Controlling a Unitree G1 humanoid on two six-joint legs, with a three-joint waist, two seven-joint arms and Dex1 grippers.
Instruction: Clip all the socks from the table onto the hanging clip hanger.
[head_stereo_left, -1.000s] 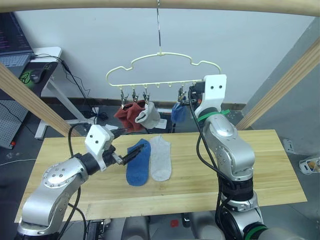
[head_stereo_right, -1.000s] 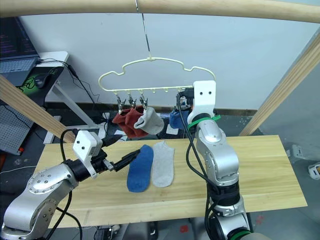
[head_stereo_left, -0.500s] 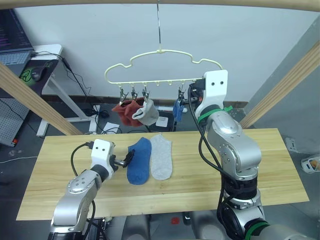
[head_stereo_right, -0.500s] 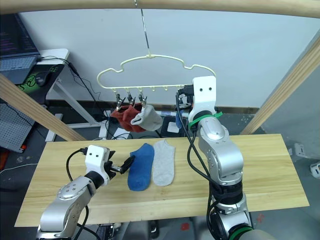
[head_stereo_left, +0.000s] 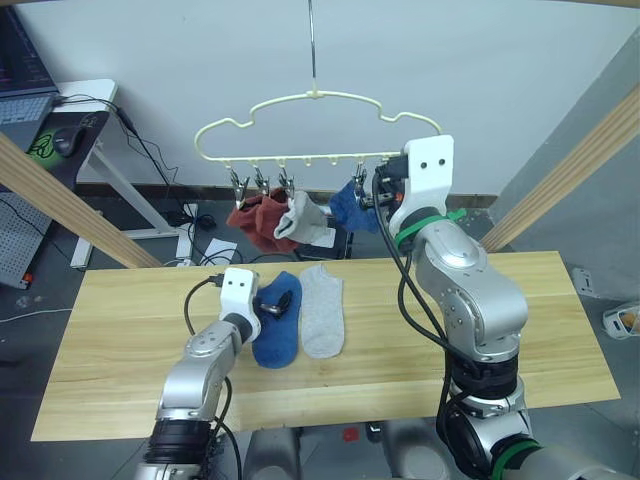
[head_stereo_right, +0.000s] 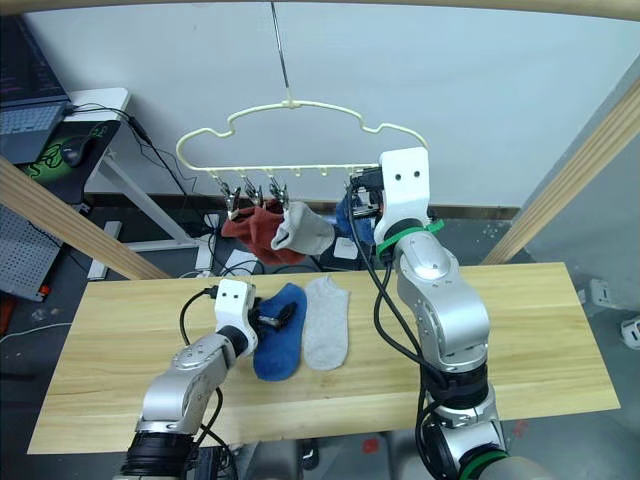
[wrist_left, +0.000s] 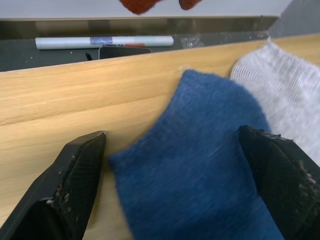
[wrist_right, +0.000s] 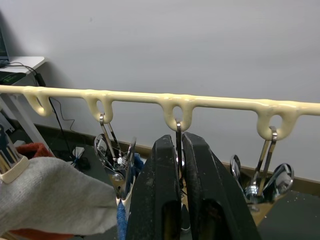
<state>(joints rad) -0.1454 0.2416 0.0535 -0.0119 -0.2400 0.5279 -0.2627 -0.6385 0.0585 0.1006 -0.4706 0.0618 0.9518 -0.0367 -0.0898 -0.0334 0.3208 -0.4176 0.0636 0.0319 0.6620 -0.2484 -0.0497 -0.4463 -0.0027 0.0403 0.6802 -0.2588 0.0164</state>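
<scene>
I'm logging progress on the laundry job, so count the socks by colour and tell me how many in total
Rust red socks: 2, both clipped on the clip hanger.
Light grey socks: 2, one hanging, one on the table.
Blue socks: 2, one hanging, one on the table.
Total: 6 socks.

The left gripper is now down over the upper end of the blue sock on the table, fingers spread to either side of the sock's cuff, where a second ago it hovered clear of it, off to the left. The clip hanger has swung slightly leftward, and the hanging blue sock has tilted outward beside the right gripper.
</scene>
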